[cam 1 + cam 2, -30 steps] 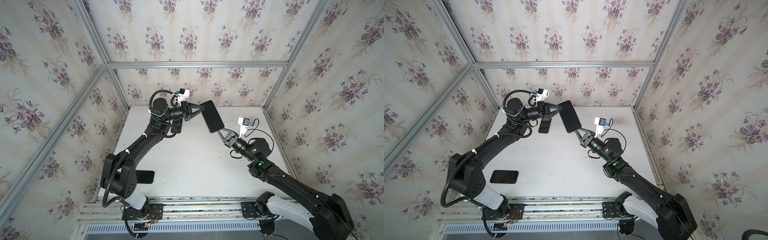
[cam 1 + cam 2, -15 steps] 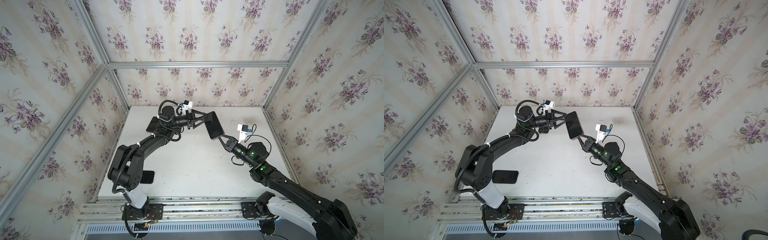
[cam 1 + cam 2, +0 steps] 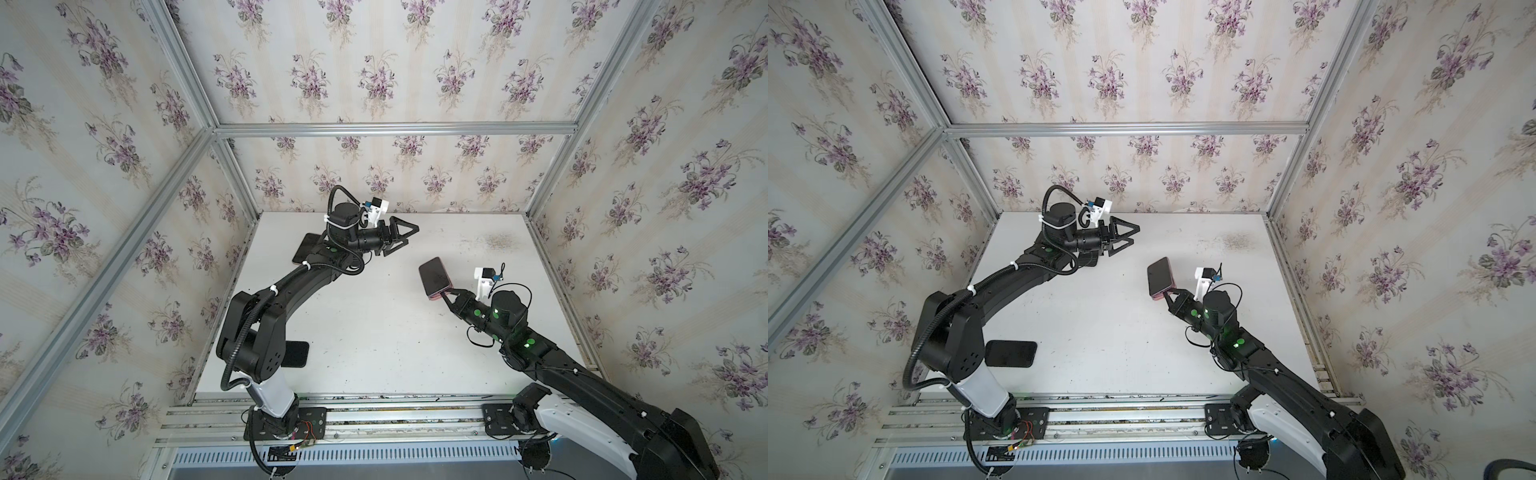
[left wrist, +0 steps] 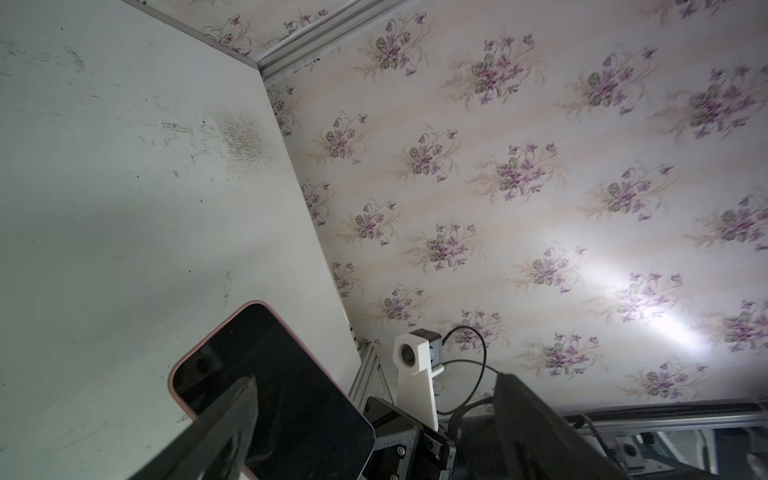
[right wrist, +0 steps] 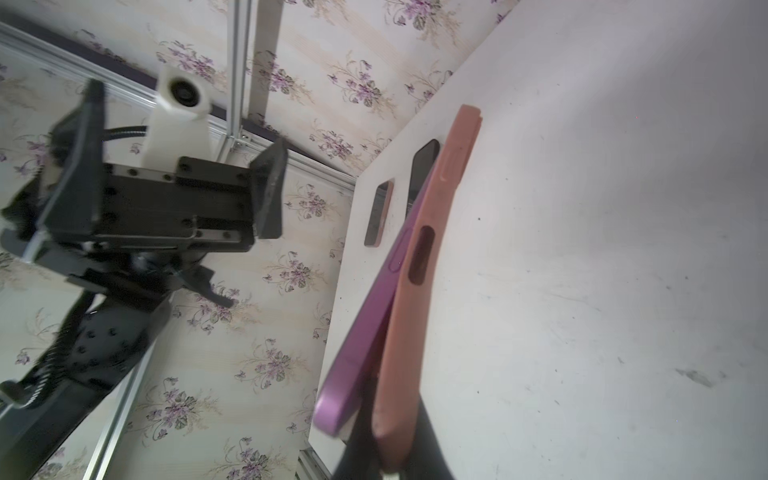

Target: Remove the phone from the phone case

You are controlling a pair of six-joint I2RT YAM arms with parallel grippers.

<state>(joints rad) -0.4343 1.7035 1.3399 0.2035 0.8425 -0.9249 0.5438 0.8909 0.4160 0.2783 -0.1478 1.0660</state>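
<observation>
My right tool [image 3: 444,296] clamps phone case [image 5: 415,311] end, mid-air above counter [image 3: 374,332]. Phone [image 5: 361,332] half-peeled out. Left tool [image 3: 409,237] wide open, empty, at 10 o'clock. Risk: unsupported phone slides free, drops.

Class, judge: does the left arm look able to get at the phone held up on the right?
Probably yes. The left pincer is open and apart from the phone, with nothing between them. The right pincer grips only one end of the phone case, so the other end stands free.
</observation>
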